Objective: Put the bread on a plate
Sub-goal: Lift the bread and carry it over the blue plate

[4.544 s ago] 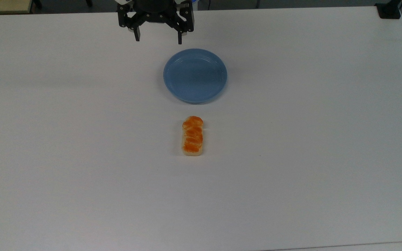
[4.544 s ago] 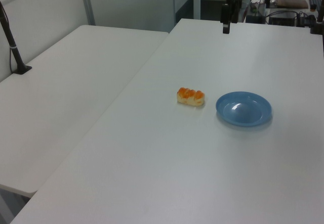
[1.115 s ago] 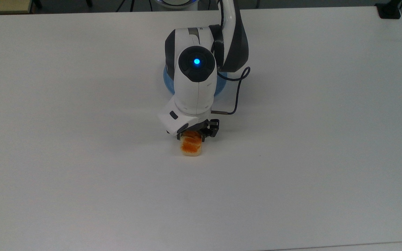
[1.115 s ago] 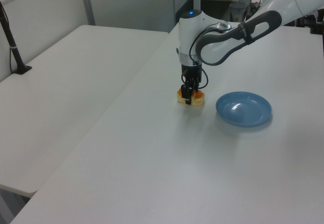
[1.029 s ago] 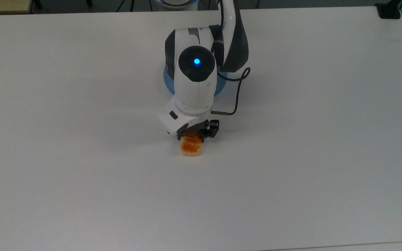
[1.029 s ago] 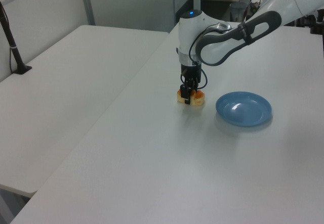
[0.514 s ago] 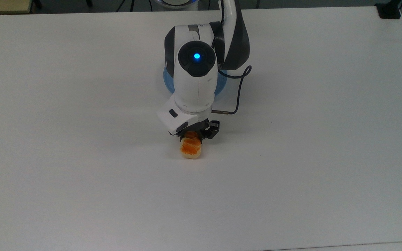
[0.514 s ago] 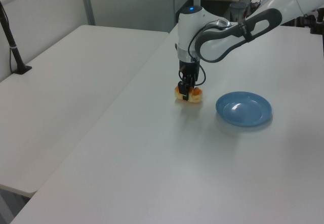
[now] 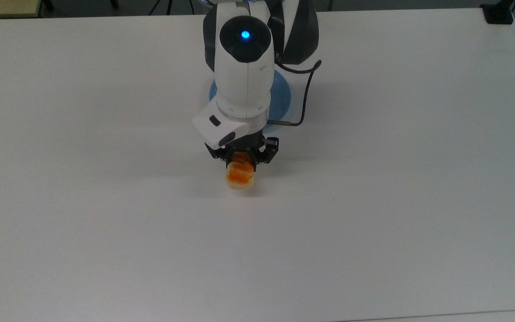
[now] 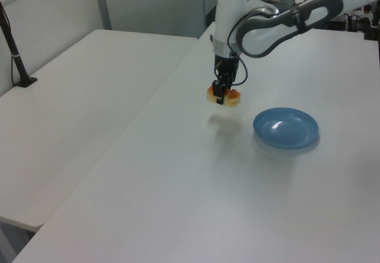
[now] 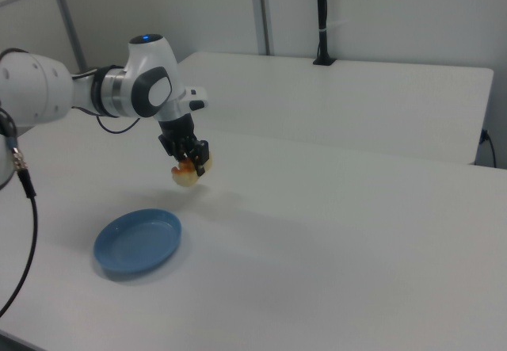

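My gripper point(image 9: 242, 157) point(image 10: 222, 92) point(image 11: 190, 158) is shut on the bread point(image 9: 240, 175) point(image 10: 224, 97) point(image 11: 188, 172), a small loaf with an orange-brown braided top and pale sides. The loaf hangs in the air above the white table point(image 9: 373, 201), casting a shadow below. In the left view the light-blue round plate point(image 10: 286, 127) lies bare to the right of the bread. In the right view the plate point(image 11: 138, 242) sits lower left of the loaf. The arm covers most of the plate point(image 9: 284, 96) in the top view.
A second white table point(image 10: 77, 97) point(image 11: 356, 97) adjoins this one. A black post point(image 10: 13, 49) point(image 11: 322, 18) stands on it. A black mount point(image 9: 498, 12) sits at the top view's upper right corner. A black cable point(image 9: 304, 98) loops off the wrist.
The gripper came down onto the bread, shut on it and has lifted it off the table; over the last half second it rose further with the loaf.
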`<act>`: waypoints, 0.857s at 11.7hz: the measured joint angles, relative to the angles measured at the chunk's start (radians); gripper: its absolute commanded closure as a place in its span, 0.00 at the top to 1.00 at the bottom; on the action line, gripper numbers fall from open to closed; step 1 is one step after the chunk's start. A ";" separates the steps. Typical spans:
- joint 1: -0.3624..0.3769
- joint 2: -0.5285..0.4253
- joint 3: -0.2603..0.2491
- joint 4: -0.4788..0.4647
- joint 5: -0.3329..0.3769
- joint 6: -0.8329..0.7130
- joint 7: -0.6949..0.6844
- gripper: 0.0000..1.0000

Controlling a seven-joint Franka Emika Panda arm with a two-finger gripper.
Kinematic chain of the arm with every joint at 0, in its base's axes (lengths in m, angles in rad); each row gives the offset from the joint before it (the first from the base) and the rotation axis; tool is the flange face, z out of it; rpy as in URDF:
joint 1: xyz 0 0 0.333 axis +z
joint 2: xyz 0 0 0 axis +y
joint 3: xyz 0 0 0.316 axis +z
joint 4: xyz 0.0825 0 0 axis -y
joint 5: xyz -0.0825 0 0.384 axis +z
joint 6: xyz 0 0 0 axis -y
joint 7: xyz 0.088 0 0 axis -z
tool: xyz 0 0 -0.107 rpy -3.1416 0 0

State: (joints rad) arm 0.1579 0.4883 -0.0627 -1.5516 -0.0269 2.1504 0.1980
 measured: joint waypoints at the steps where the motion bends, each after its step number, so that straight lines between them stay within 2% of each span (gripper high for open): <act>1: -0.002 -0.058 -0.001 -0.060 0.000 0.000 -0.013 0.54; 7: -0.010 -0.382 0.000 -0.450 0.000 -0.002 -0.148 0.54; 10: -0.007 -0.455 0.006 -0.620 0.000 0.062 -0.170 0.54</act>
State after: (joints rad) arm 0.1506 0.0338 -0.0565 -2.1720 -0.0271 2.2123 0.0283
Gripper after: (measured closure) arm 0.463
